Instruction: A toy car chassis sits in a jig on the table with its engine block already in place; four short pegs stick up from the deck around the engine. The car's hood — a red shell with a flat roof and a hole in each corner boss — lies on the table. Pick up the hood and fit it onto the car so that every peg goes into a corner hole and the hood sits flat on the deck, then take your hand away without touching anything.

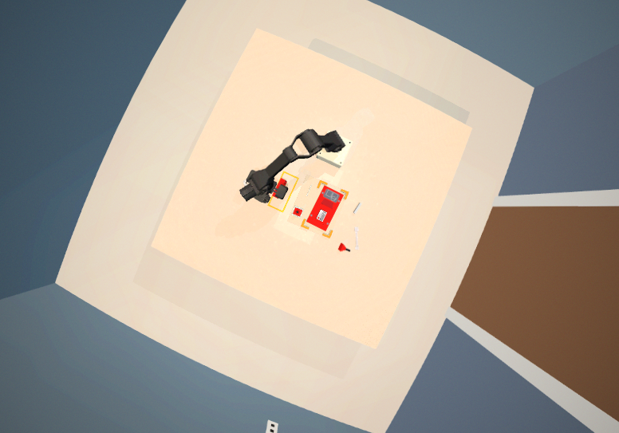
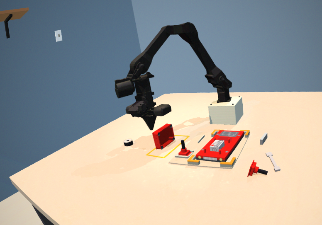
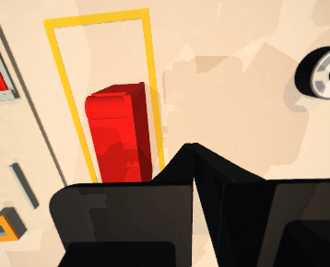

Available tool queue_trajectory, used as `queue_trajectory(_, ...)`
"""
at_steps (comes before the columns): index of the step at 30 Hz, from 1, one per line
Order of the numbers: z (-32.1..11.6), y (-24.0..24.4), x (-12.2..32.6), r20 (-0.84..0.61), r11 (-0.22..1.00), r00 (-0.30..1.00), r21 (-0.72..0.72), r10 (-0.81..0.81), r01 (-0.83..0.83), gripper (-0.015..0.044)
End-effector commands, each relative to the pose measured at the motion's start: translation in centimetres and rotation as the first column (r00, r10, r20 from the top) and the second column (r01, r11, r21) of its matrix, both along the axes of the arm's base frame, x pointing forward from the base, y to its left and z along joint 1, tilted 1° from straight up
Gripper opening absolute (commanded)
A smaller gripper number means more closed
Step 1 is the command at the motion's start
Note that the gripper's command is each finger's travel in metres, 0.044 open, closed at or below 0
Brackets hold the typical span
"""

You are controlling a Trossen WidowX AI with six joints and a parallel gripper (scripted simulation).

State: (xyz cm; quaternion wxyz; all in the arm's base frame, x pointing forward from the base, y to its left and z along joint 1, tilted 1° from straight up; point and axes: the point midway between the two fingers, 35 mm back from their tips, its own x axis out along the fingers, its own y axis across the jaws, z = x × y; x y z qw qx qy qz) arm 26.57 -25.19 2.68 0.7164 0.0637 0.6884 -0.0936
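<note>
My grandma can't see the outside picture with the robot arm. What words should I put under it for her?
A black robot arm's shut, empty hand hangs near a red car hood standing on edge. To the right, a red car chassis holds its gray engine block.

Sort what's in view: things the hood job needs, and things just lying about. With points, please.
Needed:
- red hood (image 1: pixel 281 183) (image 2: pixel 163 136) (image 3: pixel 113 147)
- chassis (image 1: pixel 333 213) (image 2: pixel 228 146)
- engine block (image 1: pixel 321 214) (image 2: pixel 216 145)
- jig (image 1: pixel 327 234) (image 2: pixel 228 163)
- gripper (image 2: pixel 151 128) (image 3: pixel 191 149)

Lying about:
- black-and-white wheel (image 2: pixel 128 142) (image 3: pixel 305 75)
- wrench-like bar (image 1: pixel 356 238) (image 2: pixel 273 161)
- tipped red piece with black stem (image 1: pixel 342 246) (image 2: pixel 253 168)
- upright red piece with black stem (image 1: pixel 297 211) (image 2: pixel 184 151)
- grey block beyond the jig (image 1: pixel 356 208) (image 2: pixel 263 138)
</note>
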Motion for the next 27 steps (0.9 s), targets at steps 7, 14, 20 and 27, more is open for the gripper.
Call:
queue_trajectory(7, -1.3, 0.2, -0.1, -0.003, 1.000, 1.000, 0.008, 0.001, -0.001, 0.0000)
queue_trajectory(14, -1.3, 0.8, 0.1, -0.003, 1.000, 1.000, 0.009, 0.001, -0.001, 0.0000)
queue_trajectory(20, -1.3, 1.4, 0.3, -0.003, 1.000, 1.000, 0.009, 0.001, -0.001, 0.0000)
queue_trajectory(27, -1.3, 2.0, 0.5, -0.003, 1.000, 1.000, 0.010, 0.001, -0.001, 0.0000)
